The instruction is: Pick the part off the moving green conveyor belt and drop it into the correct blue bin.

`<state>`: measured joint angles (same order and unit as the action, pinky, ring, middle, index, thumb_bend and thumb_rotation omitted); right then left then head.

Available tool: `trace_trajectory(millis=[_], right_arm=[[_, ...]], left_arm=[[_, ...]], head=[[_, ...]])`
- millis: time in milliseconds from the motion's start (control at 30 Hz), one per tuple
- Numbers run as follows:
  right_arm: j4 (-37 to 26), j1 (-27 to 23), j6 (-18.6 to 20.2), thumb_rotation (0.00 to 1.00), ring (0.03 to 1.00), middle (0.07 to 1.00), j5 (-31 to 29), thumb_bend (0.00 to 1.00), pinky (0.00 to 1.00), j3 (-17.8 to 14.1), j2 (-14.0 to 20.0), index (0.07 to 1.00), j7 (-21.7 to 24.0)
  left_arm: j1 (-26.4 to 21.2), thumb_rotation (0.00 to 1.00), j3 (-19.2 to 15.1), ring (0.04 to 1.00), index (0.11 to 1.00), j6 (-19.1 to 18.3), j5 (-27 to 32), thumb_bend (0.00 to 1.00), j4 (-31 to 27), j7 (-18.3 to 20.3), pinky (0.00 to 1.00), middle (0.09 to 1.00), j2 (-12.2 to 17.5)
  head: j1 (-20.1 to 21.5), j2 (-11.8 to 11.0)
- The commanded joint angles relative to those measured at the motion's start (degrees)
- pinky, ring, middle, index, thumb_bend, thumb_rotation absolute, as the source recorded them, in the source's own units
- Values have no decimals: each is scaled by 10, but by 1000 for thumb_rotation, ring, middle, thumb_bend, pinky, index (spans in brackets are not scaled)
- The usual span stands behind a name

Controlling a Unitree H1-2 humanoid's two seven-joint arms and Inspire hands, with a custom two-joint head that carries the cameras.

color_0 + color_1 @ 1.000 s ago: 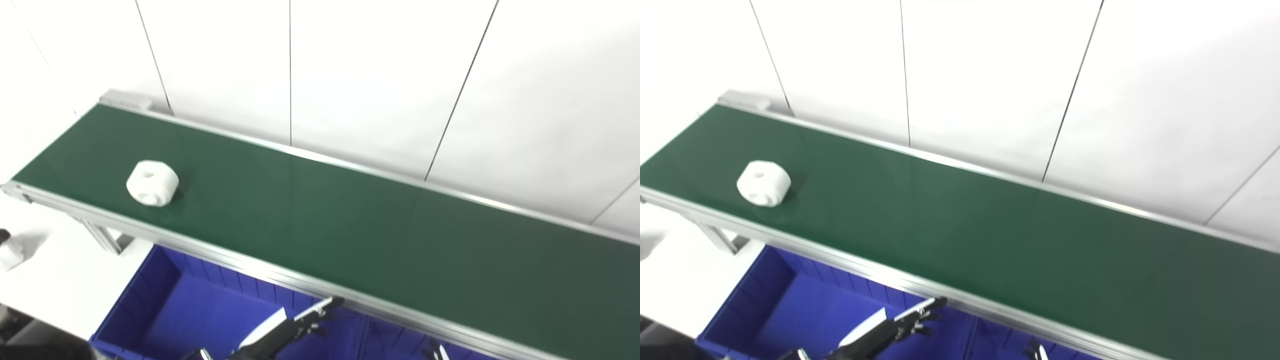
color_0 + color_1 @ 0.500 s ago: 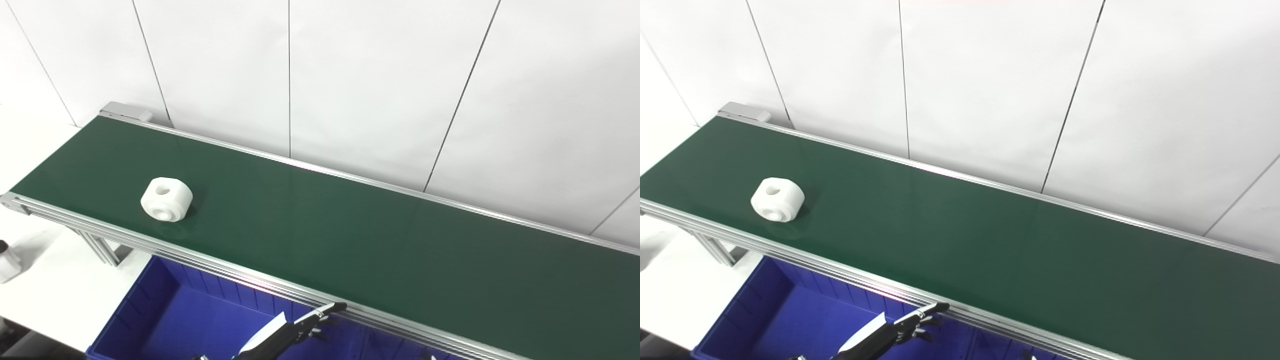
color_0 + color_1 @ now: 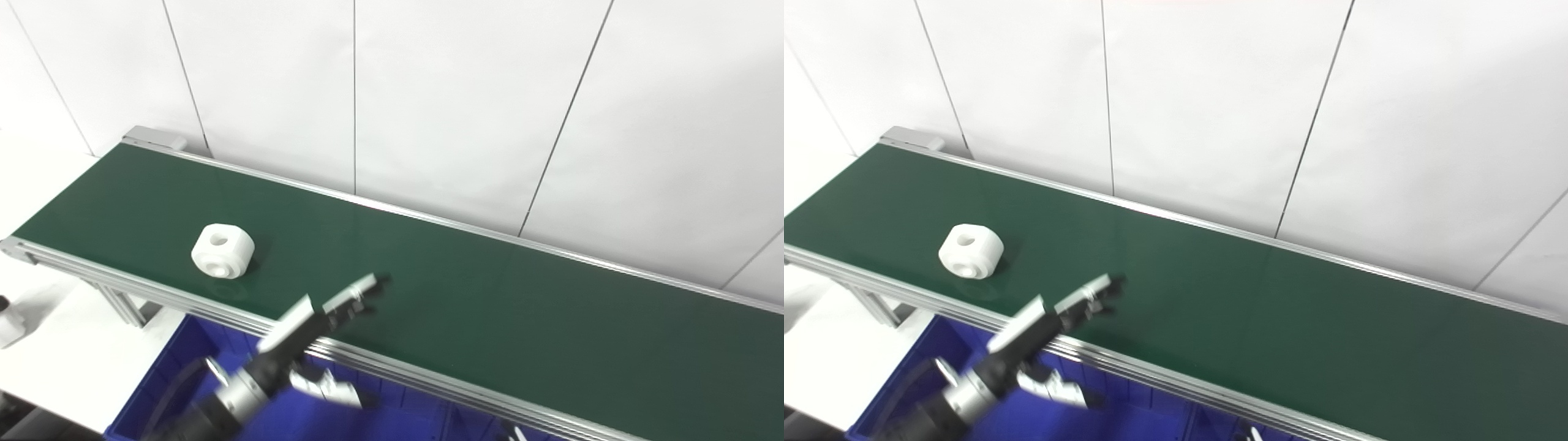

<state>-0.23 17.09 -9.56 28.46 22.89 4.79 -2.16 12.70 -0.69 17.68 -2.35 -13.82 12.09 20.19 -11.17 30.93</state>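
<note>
1. The left hand (image 3: 309,327) reaches up from the lower left over the near rail of the conveyor, fingers (image 3: 358,291) spread and stretched out above the belt, thumb (image 3: 327,392) hanging apart below; it holds nothing. Motion blur softens its outline.

2. The left forearm (image 3: 233,398) runs back toward the bottom edge, passing above the blue bin (image 3: 177,367) that sits below the conveyor's near side.

3. The white part (image 3: 222,250), a short round block with a hole in its top and another in its side, lies on the green conveyor belt (image 3: 490,306), near the front edge and toward the belt's left end. It sits to the left of the outstretched fingertips, close but apart from them.

4. Only a sliver of the right hand (image 3: 511,433) shows at the bottom edge, below the rail; whether it is open or closed cannot be told.

5. The aluminium rail (image 3: 429,383) frames the belt's near side; white wall panels (image 3: 459,92) stand behind the conveyor.
</note>
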Motion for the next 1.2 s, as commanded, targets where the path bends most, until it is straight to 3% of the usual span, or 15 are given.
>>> trace_trajectory(millis=[0, 167, 300, 433, 533, 733, 900, 1000, 1167], right_arm=[[-14, -5, -35, 385, 778, 865, 3, 530, 604, 3, -9, 930, -14], [-17, -6, -29, 394, 786, 866, -1, 573, 602, 5, -10, 926, -10], [-20, -7, -28, 426, 793, 872, -3, 595, 609, 7, -10, 930, -8], [-21, -9, -29, 408, 783, 862, 5, 593, 606, 10, -11, 922, -14], [-18, -10, -31, 397, 778, 855, 5, 593, 608, 10, -12, 917, -16], [-15, -13, -33, 402, 778, 856, 2, 593, 602, 10, -13, 918, -16], [-16, -12, -34, 388, 779, 859, 1, 589, 603, 11, -14, 917, -17], [-16, -13, -35, 388, 772, 854, 5, 591, 594, 11, -14, 914, -20], [-16, -14, -35, 398, 778, 858, 4, 587, 593, 11, -13, 919, -19]], left_arm=[[-21, 333, -12, 998, 1000, -2, 2, 708, -19, 4, 924, 1000, 20], [-65, 305, -42, 1000, 1000, -45, -18, 699, -15, 0, 958, 1000, 56], [-99, 289, -61, 1000, 1000, -55, -14, 705, 9, 6, 982, 1000, 78], [-138, 323, -67, 1000, 1000, -54, -66, 718, 50, 0, 965, 1000, 111], [-162, 312, -62, 1000, 997, -66, -99, 730, 80, 6, 970, 1000, 136], [-190, 239, -51, 1000, 977, -39, -117, 776, 154, 8, 932, 1000, 161], [-193, 246, -36, 1000, 979, -78, -162, 833, 176, 12, 897, 1000, 178], [-196, 270, -22, 1000, 983, -92, -192, 863, 186, 17, 914, 1000, 189], [-195, 211, -3, 1000, 967, -109, -237, 920, 192, 14, 997, 1000, 194]], head=[[5, 4], [7, 12], [-2, 15], [-8, 17], [-10, 17], [-12, 15], [-12, 16], [-13, 17], [-15, 19]])
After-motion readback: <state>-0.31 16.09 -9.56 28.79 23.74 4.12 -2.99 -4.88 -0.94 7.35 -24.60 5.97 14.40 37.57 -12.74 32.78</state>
